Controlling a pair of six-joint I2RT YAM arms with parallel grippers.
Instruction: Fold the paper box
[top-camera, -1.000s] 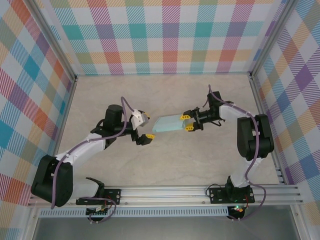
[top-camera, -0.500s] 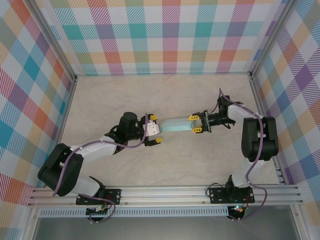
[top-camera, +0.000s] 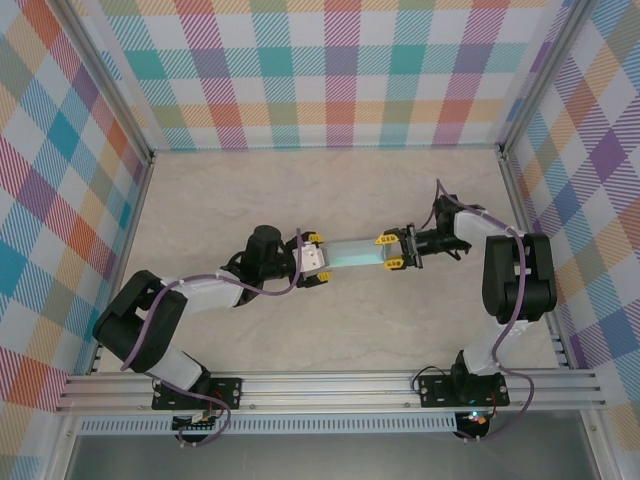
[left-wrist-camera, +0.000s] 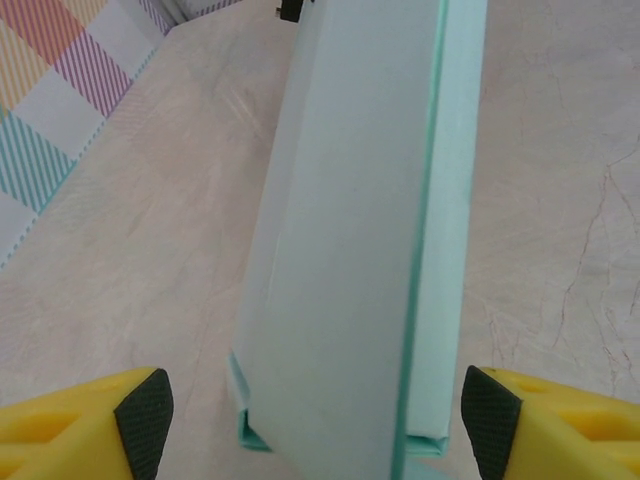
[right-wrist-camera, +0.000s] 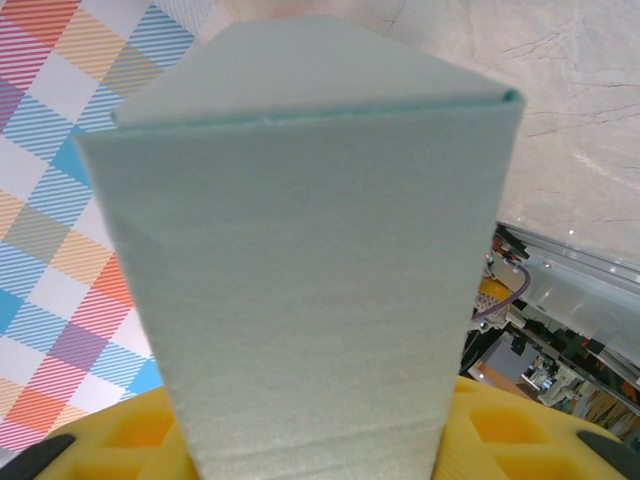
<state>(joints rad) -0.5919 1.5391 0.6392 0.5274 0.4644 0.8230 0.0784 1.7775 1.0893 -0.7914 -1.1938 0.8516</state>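
Note:
The paper box (top-camera: 355, 253) is a pale mint, long folded sleeve held level just above the table's middle. My right gripper (top-camera: 388, 252) is shut on its right end; in the right wrist view the box (right-wrist-camera: 310, 250) rises from between the yellow fingers (right-wrist-camera: 500, 430). My left gripper (top-camera: 316, 259) straddles the box's left end. In the left wrist view the box (left-wrist-camera: 350, 250) lies between the black pads (left-wrist-camera: 140, 420), with a gap on the left side and the right pad close to the card. The left gripper (left-wrist-camera: 315, 420) is open.
Plaid walls (top-camera: 340, 70) close the table on three sides, with metal posts at the corners. An aluminium rail (top-camera: 330, 385) carrying both arm bases runs along the near edge. Bare marble-patterned tabletop (top-camera: 330, 190) lies behind the box and in front of it.
My left arm has reached right until its fingers stand around the box's left end, and its jaws have narrowed. The right gripper has moved slightly right with the box, turning it level.

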